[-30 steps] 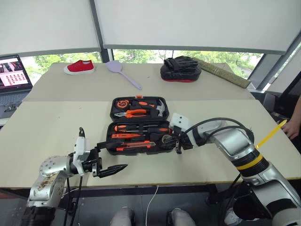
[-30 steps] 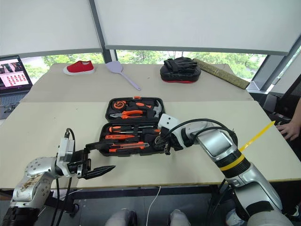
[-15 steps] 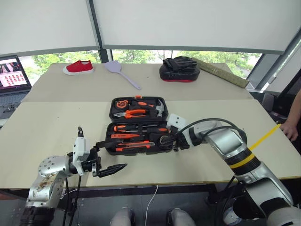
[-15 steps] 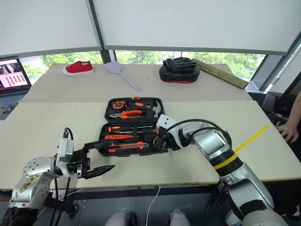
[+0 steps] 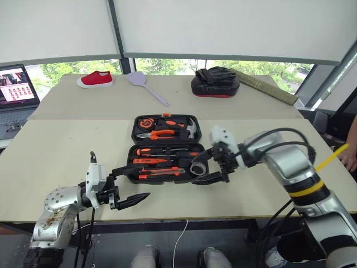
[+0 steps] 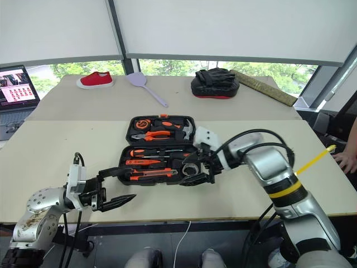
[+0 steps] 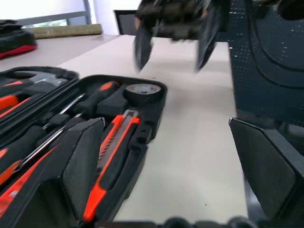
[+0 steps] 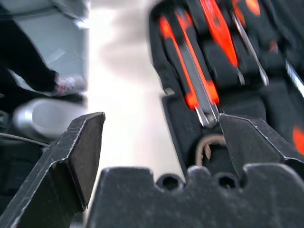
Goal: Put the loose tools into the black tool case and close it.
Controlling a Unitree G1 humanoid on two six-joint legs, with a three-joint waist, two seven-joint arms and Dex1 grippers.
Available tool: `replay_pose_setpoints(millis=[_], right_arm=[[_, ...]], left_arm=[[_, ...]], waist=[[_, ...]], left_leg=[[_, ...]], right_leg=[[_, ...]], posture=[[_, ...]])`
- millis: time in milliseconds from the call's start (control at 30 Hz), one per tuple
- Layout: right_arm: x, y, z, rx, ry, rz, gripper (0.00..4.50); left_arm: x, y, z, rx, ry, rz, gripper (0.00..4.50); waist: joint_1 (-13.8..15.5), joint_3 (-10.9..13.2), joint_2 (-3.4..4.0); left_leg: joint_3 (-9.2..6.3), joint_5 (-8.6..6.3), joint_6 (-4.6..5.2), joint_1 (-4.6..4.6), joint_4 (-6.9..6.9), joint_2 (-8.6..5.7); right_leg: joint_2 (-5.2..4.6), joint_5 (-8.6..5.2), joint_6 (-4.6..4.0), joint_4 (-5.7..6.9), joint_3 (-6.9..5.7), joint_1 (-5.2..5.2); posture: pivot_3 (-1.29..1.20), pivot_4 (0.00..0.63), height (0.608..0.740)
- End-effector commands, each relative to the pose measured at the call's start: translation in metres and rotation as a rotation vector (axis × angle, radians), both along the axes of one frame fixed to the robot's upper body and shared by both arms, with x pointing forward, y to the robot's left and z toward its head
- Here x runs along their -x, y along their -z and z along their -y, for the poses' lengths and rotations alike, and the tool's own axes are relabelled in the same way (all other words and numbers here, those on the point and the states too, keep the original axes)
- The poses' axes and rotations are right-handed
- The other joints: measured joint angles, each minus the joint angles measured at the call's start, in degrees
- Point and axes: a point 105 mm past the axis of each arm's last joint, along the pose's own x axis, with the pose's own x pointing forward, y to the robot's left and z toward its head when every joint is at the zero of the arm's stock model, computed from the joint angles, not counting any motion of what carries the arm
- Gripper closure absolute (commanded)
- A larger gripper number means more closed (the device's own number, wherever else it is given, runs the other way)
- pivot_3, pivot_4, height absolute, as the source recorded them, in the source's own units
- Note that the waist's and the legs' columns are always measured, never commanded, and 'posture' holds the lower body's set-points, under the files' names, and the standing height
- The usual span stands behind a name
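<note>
Two grippers, both spread wide and holding nothing. Left gripper point(image 5: 129, 185) hovers at the near left corner of the black tool case point(image 5: 165, 146), which lies open on the table point(image 5: 67, 151). Right gripper point(image 5: 211, 166) hangs just above the case's near right corner, over the tape roll point(image 5: 198, 167) seated in its recess. Screwdrivers point(image 5: 167, 152), tester pen point(image 5: 150, 161) and utility knife point(image 5: 159, 172) lie in the near half. Lilac spatula point(image 5: 146, 86) and padded mitt point(image 5: 215, 81) sit well apart on the far table.
</note>
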Motion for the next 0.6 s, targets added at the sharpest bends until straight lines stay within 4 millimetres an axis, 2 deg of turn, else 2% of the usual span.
replay_pose_setpoints(millis=[33,67,167,233,300,333,467,500,600], right_arm=[[-0.037,-0.002,0.026,-0.098,0.213,0.137,0.03],[-0.044,0.004,0.034,-0.067,0.253,0.162,0.27],[-0.070,0.014,0.052,-0.027,0.424,0.250,1.13],[-0.089,0.022,0.059,-0.003,0.535,0.323,1.79],[-0.103,0.033,0.060,0.034,0.588,0.381,2.51],[-0.107,0.037,0.058,0.040,0.595,0.398,2.77],[-0.119,0.050,0.040,0.045,0.571,0.397,4.25],[-0.120,0.052,0.034,0.045,0.556,0.395,4.44],[-0.122,0.051,0.023,0.027,0.526,0.387,4.44]], left_arm=[[-0.028,-0.018,-0.024,0.091,-0.196,-0.030,0.00],[-0.035,-0.016,-0.030,0.068,-0.241,-0.032,0.00],[-0.067,-0.013,-0.052,0.047,-0.448,-0.055,0.77],[-0.097,-0.011,-0.071,0.090,-0.661,-0.091,1.53],[-0.117,-0.004,-0.076,0.093,-0.776,-0.138,2.25],[-0.122,0.001,-0.072,0.063,-0.785,-0.143,2.55],[-0.133,0.021,-0.050,-0.062,-0.737,-0.186,4.18],[-0.134,0.022,-0.047,-0.086,-0.725,-0.185,4.41],[-0.135,0.024,-0.040,-0.118,-0.671,-0.185,4.41]], waist=[[0.0,0.0,-0.03],[0.0,0.0,-0.03],[0.0,0.0,-0.03],[0.0,0.0,-0.06],[-0.1,0.1,-0.13],[-0.2,0.1,-0.15],[-1.1,0.1,-0.15],[-1.3,0.1,-0.16],[-1.3,0.1,-0.15]], left_leg=[[0.00,0.01,-0.01,0.04,0.00,0.00],[0.01,0.04,-0.04,0.05,0.00,-0.01],[0.04,0.06,-0.06,0.08,0.00,-0.04],[0.04,0.08,-0.07,0.08,0.00,-0.04],[0.03,0.13,-0.11,0.08,0.00,-0.04],[0.03,0.15,-0.13,0.09,0.00,-0.04],[0.06,0.14,-0.15,0.07,-0.05,-0.11],[0.07,0.14,-0.15,0.06,-0.08,-0.11],[0.05,0.16,-0.17,0.07,-0.14,-0.10]], right_leg=[[0.02,-0.04,0.09,0.02,0.00,0.03],[0.02,-0.03,0.10,0.04,0.00,0.02],[0.01,-0.01,0.10,0.06,0.02,0.05],[0.03,0.00,0.10,0.09,0.01,0.04],[0.07,0.01,0.12,0.10,0.01,0.05],[0.08,0.02,0.12,0.10,0.01,0.08],[0.08,0.21,-0.17,0.06,0.09,0.09],[0.08,0.21,-0.17,0.06,0.09,0.08],[0.09,0.21,-0.19,0.13,0.04,0.07]], posture=[[0.00,0.150,0.740],[0.00,0.150,0.740],[0.00,0.150,0.740],[0.00,0.150,0.740],[0.00,0.150,0.740],[0.00,0.150,0.740],[0.00,0.150,0.740],[0.00,0.150,0.740],[0.00,0.150,0.740]])
